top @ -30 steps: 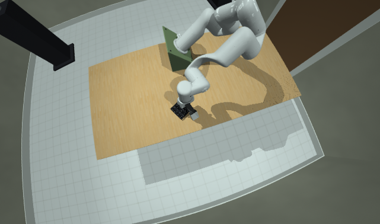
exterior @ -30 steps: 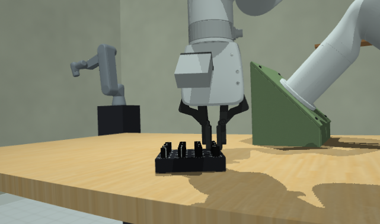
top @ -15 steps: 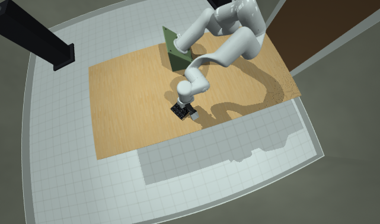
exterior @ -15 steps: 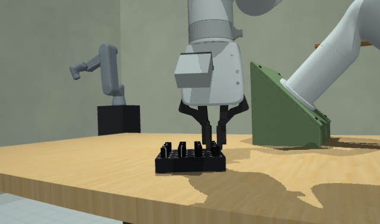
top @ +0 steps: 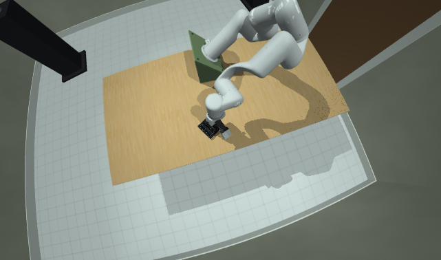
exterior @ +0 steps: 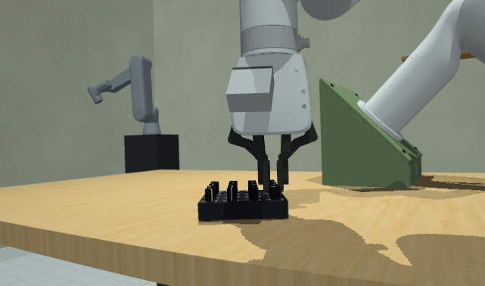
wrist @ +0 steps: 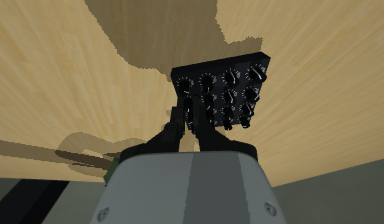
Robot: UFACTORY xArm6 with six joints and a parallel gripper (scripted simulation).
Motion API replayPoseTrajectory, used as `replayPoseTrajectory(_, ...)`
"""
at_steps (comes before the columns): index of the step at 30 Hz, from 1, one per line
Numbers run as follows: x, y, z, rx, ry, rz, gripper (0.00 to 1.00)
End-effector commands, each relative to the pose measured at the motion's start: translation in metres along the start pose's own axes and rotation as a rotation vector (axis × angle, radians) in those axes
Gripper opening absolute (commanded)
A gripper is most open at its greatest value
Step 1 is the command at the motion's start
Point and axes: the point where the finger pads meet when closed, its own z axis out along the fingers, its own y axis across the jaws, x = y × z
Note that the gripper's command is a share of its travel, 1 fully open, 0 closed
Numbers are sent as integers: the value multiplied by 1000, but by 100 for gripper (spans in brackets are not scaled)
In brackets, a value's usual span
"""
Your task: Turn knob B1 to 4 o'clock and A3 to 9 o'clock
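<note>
I am pinching a knob (exterior: 274, 189) of the knob box (exterior: 243, 212) between my fingers (exterior: 273, 181), which are standing narrow and pointing straight down from my wrist. The black knob box is standing on its feet on the wooden bench (exterior: 82, 212), near the bench's front edge and well apart from the green wedge mount (exterior: 351, 151) that is carrying my arm. In the exterior view the box's long axis is running left to right across the picture, one long wall is facing the camera, and the knob I am gripping is sitting in the rightmost column. In the top view the box (top: 206, 128) is lying askew to the bench edges (top: 144, 120), partly hidden under my wrist. In the wrist view the box (wrist: 218, 67) is lying ahead of me with its long edge tilting up to the right, and my fingers are covering its left column just behind the farthest knob there. I cannot read the printed names, so I cannot tell which knob this is, nor where its white line is pointing. The socket side is not showing either.
</note>
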Motion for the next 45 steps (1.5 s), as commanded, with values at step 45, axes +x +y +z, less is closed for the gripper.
replayPoseTrajectory(45,1,1,-1,-3,2,-332,19)
